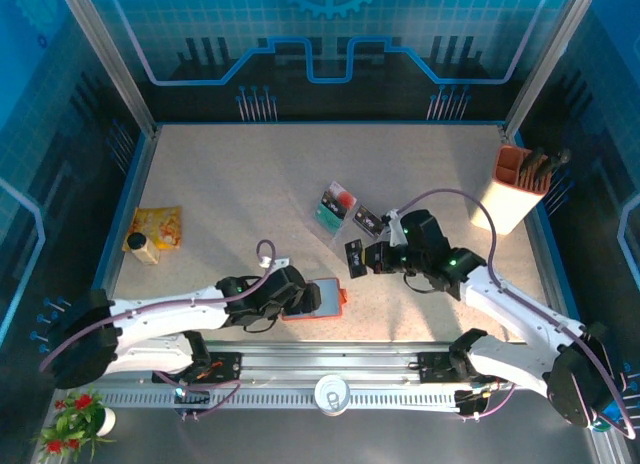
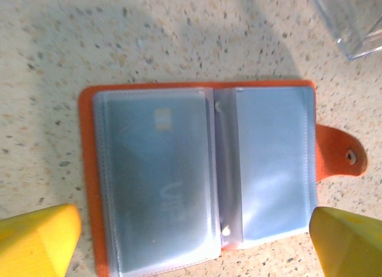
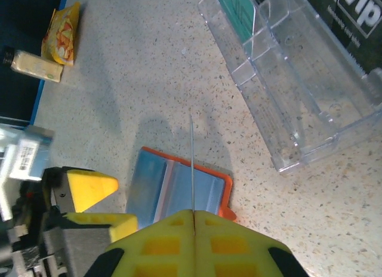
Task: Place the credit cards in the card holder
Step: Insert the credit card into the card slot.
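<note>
Top: card holder (image 1: 325,299) open on desk (image 1: 250,184) by my released left jaws; left wrist: its soft pockets (image 2: 271,163) face up; right wrist: my right jaws clench a thin, stiff, slick credit card (image 3: 192,163) by its end.

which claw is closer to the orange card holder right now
Left. The left claw hangs open directly over the open card holder. The right claw is off to the holder's right and farther up the table, shut on a card.
</note>
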